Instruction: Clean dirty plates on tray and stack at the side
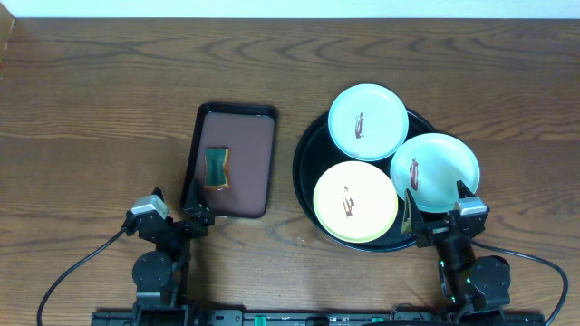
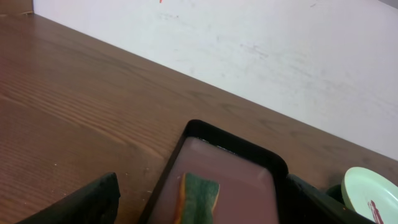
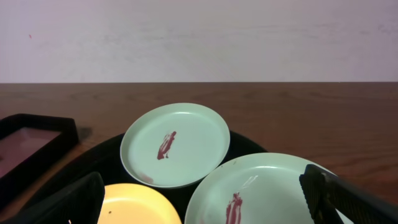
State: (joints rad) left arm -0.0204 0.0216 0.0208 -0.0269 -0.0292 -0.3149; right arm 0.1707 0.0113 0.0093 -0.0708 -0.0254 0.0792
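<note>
The left tool (image 1: 193,210) stands wide open at the near-left corner of the brown rectangular tray (image 1: 245,154), which holds a sponge (image 1: 217,168). The right tool (image 1: 438,206), also wide open, hovers at the near right rim of the black tray (image 1: 305,158). On that tray lie the far mint plate (image 1: 367,122), the right mint plate (image 1: 435,169) and the near yellow plate (image 1: 355,201), each with a smear.

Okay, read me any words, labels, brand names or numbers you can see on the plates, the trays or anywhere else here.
No text here can be read.
Far mint plate, right mint plate, yellow plate: only brown-red smears, no writing.
Black tray, brown rectangular tray, sponge: no label or brand shows.
Red mark on the wall, at the top edge of the left wrist view: cut off, unreadable.
</note>
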